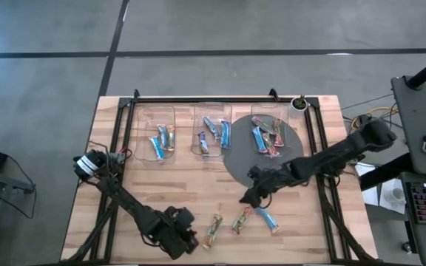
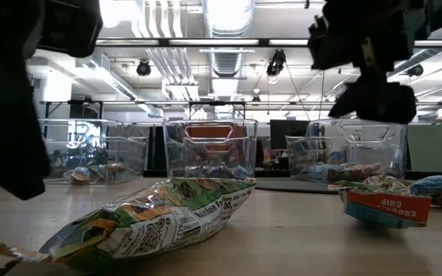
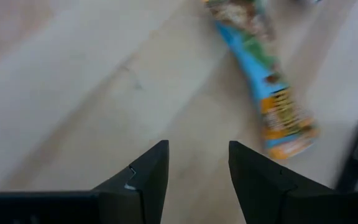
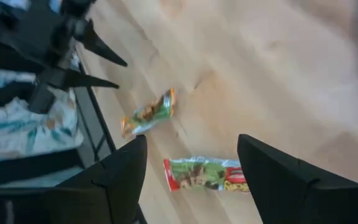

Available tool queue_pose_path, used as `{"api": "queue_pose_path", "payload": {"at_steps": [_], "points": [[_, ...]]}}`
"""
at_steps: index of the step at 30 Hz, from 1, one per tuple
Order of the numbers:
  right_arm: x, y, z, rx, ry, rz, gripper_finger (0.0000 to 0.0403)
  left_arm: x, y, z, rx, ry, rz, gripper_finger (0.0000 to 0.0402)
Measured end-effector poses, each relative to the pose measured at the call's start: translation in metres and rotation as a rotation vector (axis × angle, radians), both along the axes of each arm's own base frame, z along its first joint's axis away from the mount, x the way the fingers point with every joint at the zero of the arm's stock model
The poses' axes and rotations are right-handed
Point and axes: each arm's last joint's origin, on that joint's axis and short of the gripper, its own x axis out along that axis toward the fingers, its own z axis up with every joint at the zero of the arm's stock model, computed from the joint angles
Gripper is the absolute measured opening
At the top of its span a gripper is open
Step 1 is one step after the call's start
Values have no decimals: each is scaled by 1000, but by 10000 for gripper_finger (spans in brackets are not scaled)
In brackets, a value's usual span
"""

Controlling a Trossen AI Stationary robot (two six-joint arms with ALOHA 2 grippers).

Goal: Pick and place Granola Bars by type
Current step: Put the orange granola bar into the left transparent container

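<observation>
1. Bars: three loose bars lie on the table's front edge; the rest sit in three bins at the back.
2. Right gripper hovers above the loose ones, fingers wide apart, empty.
3. Left gripper is beside the leftmost bar, fingers parted, empty.
4. Sorting looks mostly done; three remain.

The high view looks straight down on the tabletop; the low view faces level across it; wrist views hover close above.
</observation>
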Motion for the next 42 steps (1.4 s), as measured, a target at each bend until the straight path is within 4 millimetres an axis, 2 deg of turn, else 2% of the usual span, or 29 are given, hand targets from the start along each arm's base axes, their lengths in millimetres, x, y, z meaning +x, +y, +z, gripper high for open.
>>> {"api": "queue_pose_path", "payload": {"at_steps": [8, 15, 22, 28, 37, 42], "points": [[37, 19, -34, 91, 60, 136, 238, 4, -6, 3, -136, -59, 80, 149], [67, 31, -52, 107, 84, 204, 237, 0, -12, 4, -188, -64, 118, 149], [94, 40, -56, 101, 63, 225, 249, 4, -17, 9, -247, -109, 111, 149], [112, 47, -61, 75, 70, 260, 251, 6, -21, 6, -254, -112, 115, 149], [120, 50, -52, 42, 80, 304, 249, 5, -23, 8, -223, -124, 133, 149], [122, 41, -47, -31, 74, 255, 249, 2, -21, 6, -205, -107, 155, 149]]}}
